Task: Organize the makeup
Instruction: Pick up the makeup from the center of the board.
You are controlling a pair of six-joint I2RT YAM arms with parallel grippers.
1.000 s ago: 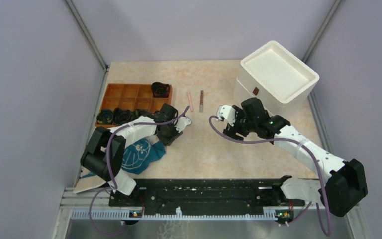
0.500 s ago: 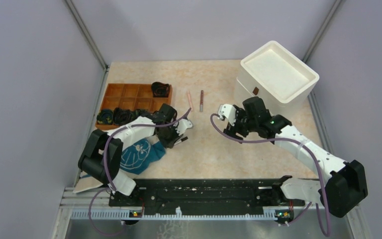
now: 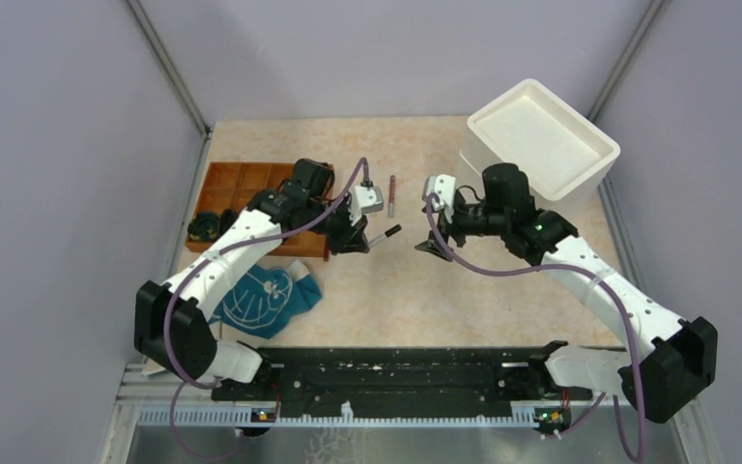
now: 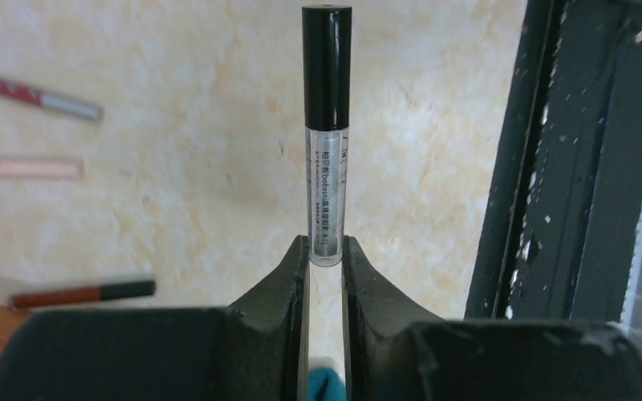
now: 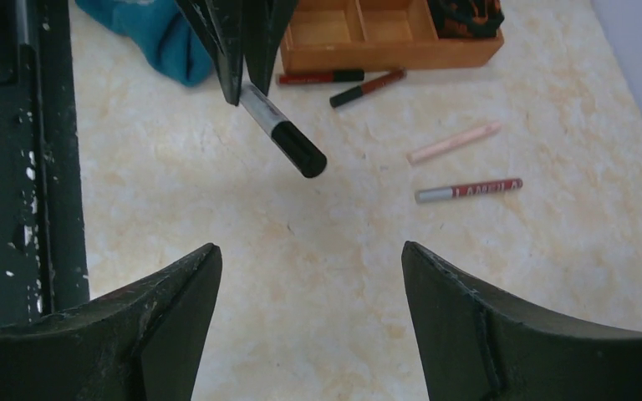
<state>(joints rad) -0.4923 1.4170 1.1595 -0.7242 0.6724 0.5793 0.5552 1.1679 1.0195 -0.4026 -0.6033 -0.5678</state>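
Note:
My left gripper (image 4: 325,246) is shut on the bottom end of a clear makeup tube with a black cap (image 4: 326,134). It holds the tube above the table. From above, the tube (image 3: 384,233) sticks out of the left gripper (image 3: 360,239) toward my right gripper (image 3: 432,242). The right gripper (image 5: 311,255) is open and empty, and the tube (image 5: 282,140) hangs ahead of it. More makeup lies on the table: a pink pencil (image 5: 454,143), a red and silver pencil (image 5: 468,190) and two dark red tubes (image 5: 320,77) beside the wooden tray.
A wooden compartment tray (image 3: 242,184) with dark items in some cells stands at the left. A teal patterned cloth (image 3: 266,300) lies in front of it. A white box (image 3: 536,145) stands at the back right. A black rail (image 3: 396,372) runs along the near edge.
The left gripper closed on the tube beside the cloth, lifted it and swung up and right toward the middle. The right gripper shifted slightly toward the back and stays open.

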